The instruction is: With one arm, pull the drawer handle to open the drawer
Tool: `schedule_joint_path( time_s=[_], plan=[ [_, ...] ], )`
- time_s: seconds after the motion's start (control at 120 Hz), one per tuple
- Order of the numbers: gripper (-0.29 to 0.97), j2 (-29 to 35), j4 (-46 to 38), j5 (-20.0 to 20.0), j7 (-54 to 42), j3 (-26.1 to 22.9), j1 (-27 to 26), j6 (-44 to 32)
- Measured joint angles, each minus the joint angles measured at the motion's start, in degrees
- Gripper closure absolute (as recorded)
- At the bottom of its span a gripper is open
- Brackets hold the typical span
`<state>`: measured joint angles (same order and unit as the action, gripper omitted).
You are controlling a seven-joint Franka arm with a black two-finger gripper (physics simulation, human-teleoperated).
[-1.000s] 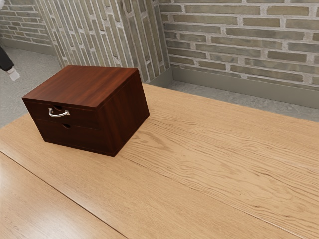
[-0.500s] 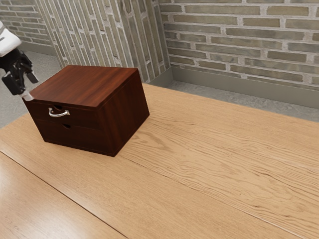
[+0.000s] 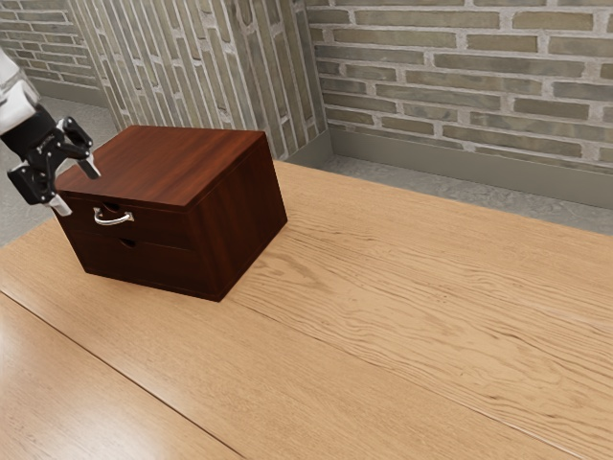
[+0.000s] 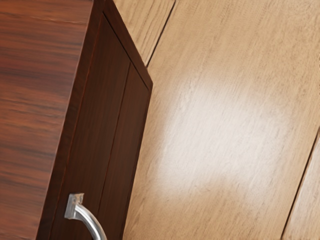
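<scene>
Hand [image 3: 79, 192] is spread wide open with nothing in it, right by the top front corner of the wooden box [image 3: 182, 158] on the table [image 3: 412, 307], just beside the handle [image 3: 113, 218]. I count two drawers and one silver handle, on the top drawer [image 3: 158, 226], which looks shut. The lower drawer [image 3: 144, 261] only shows a dark notch that's hard to make out. In the wrist view the handle runs off the edge.

Wrist link [image 3: 13, 96]: white, smooth rounded shell. Gripper [image 3: 77, 190]: matte black, blocky palm, two slim black fingers [image 3: 59, 203], each with a pale tip.
</scene>
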<state>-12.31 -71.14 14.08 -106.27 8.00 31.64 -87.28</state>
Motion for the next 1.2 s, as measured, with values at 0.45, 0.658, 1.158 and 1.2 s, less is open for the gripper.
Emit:
schedule_joint_path(
  time_s=[0.45,0.658,1.158,1.2],
  plan=[
    [0.00,-0.2,0.0,-2.0,-7.4,0.8,0.0,-0.4],
    [0.00,0.3,-3.6,-4.3,-8.9,1.2,-0.2,-3.7],
    [0.20,11.8,-22.5,-2.6,-10.9,4.2,-0.1,-19.2],
    [0.22,12.2,-23.2,-3.1,-11.0,4.2,-0.2,-20.8]
  ],
)
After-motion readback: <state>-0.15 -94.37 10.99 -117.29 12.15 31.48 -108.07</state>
